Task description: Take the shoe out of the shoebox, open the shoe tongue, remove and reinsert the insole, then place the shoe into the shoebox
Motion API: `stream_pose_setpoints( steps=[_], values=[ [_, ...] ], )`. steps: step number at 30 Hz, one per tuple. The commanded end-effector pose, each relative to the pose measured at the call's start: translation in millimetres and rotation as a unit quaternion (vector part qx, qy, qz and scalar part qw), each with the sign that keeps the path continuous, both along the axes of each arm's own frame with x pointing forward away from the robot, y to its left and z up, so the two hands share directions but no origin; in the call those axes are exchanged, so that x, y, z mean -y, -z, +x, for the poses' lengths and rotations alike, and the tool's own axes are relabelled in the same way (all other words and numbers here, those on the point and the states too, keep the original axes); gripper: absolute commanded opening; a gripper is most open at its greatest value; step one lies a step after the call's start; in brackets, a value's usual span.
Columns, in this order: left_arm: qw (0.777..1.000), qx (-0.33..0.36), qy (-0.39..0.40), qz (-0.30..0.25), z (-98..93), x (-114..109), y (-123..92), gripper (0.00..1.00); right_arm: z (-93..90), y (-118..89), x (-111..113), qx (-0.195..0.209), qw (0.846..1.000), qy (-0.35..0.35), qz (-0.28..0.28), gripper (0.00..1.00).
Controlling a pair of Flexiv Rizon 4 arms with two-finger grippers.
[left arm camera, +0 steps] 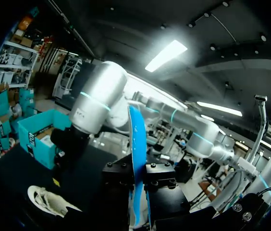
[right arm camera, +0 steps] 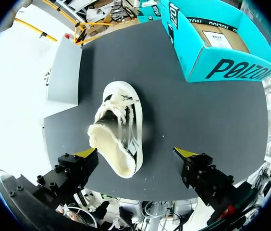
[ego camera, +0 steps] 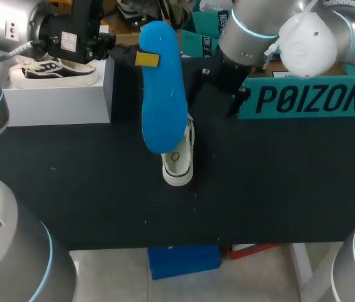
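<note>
- Holding the blue insole [ego camera: 163,88] in the left gripper [ego camera: 145,58], fingers clenched on one end of it, raised above the black table [ego camera: 165,214].
- Seen edge-on from the left wrist: insole [left arm camera: 136,154] pinched from both sides in the left gripper [left arm camera: 138,180], standing out ahead of it.
- Hanging the right gripper [right arm camera: 135,154] over the shoe [right arm camera: 118,130] with fingers spread wide, one yellow tip on each side and neither touching it.
- Resting out of the box on the table's middle: the white shoe [ego camera: 179,162], fleecy lining showing at its opening, laces toward the far end.
- Blocked in the head view: most of the shoe, covered by the insole held above it, with only its near end showing.
- Sitting open at the table's far right corner, well apart from the shoe: the teal shoebox [ego camera: 309,97]; also ahead of the right gripper [right arm camera: 222,53] and beyond the right arm [left arm camera: 97,106] from the left wrist [left arm camera: 39,137].
- Standing at the far left corner: a white block [ego camera: 58,100], with a second sneaker [ego camera: 55,70] in black and white on top, partly hidden behind the left arm.
- Beside the shoe from the right wrist: the same white block [right arm camera: 63,72], clear of both grippers.
</note>
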State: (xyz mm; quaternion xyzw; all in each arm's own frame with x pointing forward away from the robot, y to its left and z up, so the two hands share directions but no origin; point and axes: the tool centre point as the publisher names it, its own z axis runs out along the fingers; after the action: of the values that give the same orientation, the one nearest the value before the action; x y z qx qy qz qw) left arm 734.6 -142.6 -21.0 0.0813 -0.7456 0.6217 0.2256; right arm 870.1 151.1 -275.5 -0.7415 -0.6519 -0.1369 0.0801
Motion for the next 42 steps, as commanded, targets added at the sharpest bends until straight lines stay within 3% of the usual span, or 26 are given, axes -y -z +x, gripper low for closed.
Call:
stream_pose_setpoints(
  steps=[1,16,18,19,21,23,26,28,29,33,36,37,42],
  values=[
    [1.000,0.001,-0.001,0.000,-0.3,1,1,0.00,-5.3,0,6,0.017,0.996,-0.004,0.090,1.00],
    [1.000,0.001,-0.001,0.000,-0.3,1,1,0.00,-5.3,0,6,0.017,0.996,-0.004,0.090,1.00],
    [0.997,0.076,-0.014,0.017,-0.9,6,-3,0.00,-5.3,0,6,0.017,0.996,-0.004,0.090,1.00],
    [0.994,0.105,-0.023,0.017,-1.7,7,-3,0.00,-4.8,-1,6,0.018,0.993,0.002,0.117,1.00],
    [0.988,0.154,-0.025,0.014,-5.6,7,-1,0.00,-4.7,-2,6,0.025,0.995,0.001,0.099,1.00],
    [0.977,0.207,-0.034,0.042,-9.4,6,4,0.00,-3.0,-5,6,0.030,0.992,0.007,0.125,1.00],
    [0.957,0.286,-0.043,0.032,-13.2,3,9,0.00,-1.0,-10,6,0.040,0.988,0.015,0.151,1.00],
    [0.926,0.373,-0.042,0.042,-15.6,1,16,0.00,0.2,-15,6,0.048,0.984,0.024,0.172,1.00],
    [0.929,0.367,-0.037,0.017,-16.3,1,21,0.00,0.9,-16,6,0.052,0.983,0.030,0.173,1.00],
    [0.895,0.445,-0.030,0.020,-16.9,-1,41,0.00,2.1,-23,7,0.056,0.972,0.054,0.224,1.00],
    [0.886,0.462,-0.028,-0.007,-16.3,-2,47,0.00,1.8,-26,6,0.057,0.964,0.065,0.252,1.00],
    [0.860,0.510,-0.023,-0.003,-16.5,-2,52,0.00,1.4,-29,5,0.064,0.958,0.076,0.269,1.00],
    [0.822,0.567,-0.044,-0.014,-11.2,-4,60,0.00,3.9,-32,6,0.078,0.928,0.103,0.349,1.00]
  ],
)
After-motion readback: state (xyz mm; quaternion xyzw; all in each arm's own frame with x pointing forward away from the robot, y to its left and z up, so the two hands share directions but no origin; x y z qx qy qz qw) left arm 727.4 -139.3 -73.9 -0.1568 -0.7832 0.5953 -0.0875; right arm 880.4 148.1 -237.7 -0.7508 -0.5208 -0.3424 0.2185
